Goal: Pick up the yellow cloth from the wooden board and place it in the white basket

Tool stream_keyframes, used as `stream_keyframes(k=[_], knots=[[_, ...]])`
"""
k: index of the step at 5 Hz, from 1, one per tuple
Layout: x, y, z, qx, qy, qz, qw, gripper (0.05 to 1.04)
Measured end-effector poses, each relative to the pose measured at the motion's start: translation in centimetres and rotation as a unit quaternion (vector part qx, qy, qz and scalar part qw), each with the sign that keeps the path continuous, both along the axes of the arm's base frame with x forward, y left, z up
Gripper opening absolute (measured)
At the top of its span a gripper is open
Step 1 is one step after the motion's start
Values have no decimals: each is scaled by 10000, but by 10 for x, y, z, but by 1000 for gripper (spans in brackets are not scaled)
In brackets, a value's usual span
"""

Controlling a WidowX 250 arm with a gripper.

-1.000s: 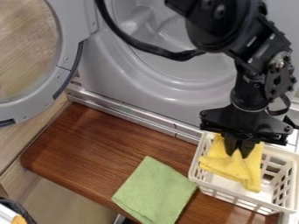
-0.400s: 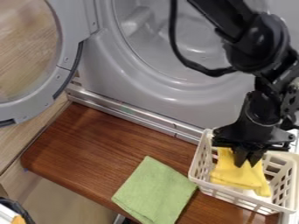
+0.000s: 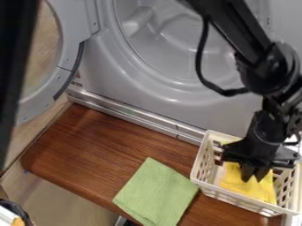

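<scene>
The black gripper (image 3: pixel 254 178) hangs at the lower right, low inside the white plastic basket (image 3: pixel 233 198). Its fingers are close together, shut on the yellow cloth (image 3: pixel 258 190). The cloth is bunched below and around the fingertips, within the basket's walls, and the gripper covers part of its upper side. To the left of the basket, a green cloth (image 3: pixel 154 192) lies flat on the brown wooden board, with its right corner close to the basket.
The brown board (image 3: pixel 112 145) runs along the metal ledge (image 3: pixel 133 112) of a grey machine with a round opening (image 3: pixel 171 44). The machine's round door (image 3: pixel 77 26) stands open at the upper left. A dark, blurred upright shape (image 3: pixel 15 53) crosses the left edge.
The gripper has moved right and down, deeper into the basket, and the yellow cloth has shifted with it. The dark shape has come in at the left edge. The green cloth has stayed put.
</scene>
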State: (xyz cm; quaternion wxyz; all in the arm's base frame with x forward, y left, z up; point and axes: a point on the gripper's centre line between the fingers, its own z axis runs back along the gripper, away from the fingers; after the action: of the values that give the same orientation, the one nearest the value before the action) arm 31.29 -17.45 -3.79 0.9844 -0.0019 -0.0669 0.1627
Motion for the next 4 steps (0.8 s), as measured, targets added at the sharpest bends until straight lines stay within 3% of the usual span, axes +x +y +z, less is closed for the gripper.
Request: stream_keyframes(k=[1, 2, 3, 4], knots=[[2, -3, -13, 50, 128, -112, 9998, 91], [4, -2, -14, 92, 122, -157, 9998, 119], [2, 2, -14, 249, 197, -311, 9990, 307], [3, 5, 1, 339, 213, -308, 9987, 599]])
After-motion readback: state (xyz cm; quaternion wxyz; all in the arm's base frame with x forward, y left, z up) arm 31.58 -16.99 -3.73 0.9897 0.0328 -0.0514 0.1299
